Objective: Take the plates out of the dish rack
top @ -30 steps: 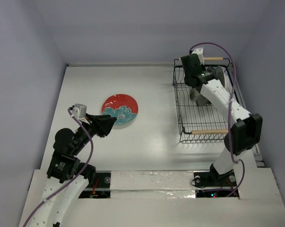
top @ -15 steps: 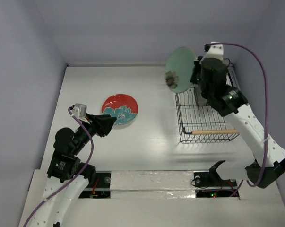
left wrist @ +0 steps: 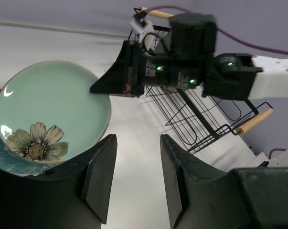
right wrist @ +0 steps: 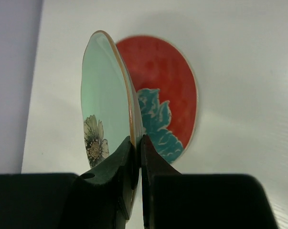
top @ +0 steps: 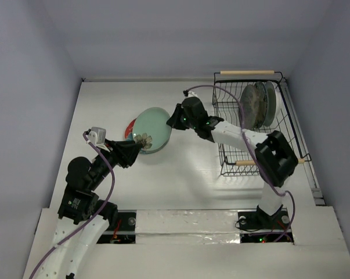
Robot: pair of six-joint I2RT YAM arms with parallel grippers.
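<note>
The right gripper (top: 173,120) reaches out to the left over the white table (top: 192,171), its jaws pinching the rim of the pale green plate (top: 151,129). From the right wrist camera the two fingers (right wrist: 119,164) sit either side of the plate's edge, pressed onto it. The plate has a brownish flower painted near one side and is tilted, face up and angled toward the left arm. It hangs over the red plate (top: 130,128) with the blue-white pattern, which lies flat on the table and peeks out past its left edge. I cannot tell whether the green plate's low edge touches the red one or sits just above it. The left gripper (top: 136,149) hovers just beside the near edge of these two plates, its jaws spread apart with nothing between them. From its wrist camera both dark fingers (left wrist: 100,179) frame bare table. The dish rack (top: 224,148), a black wire basket with a wooden rod handle at each end, stands well apart on the right side of the table. At its far end a grey-brown plate (top: 251,106) stands on edge, with paler plates (top: 270,100) packed close behind it, too tight for me to count.
</note>
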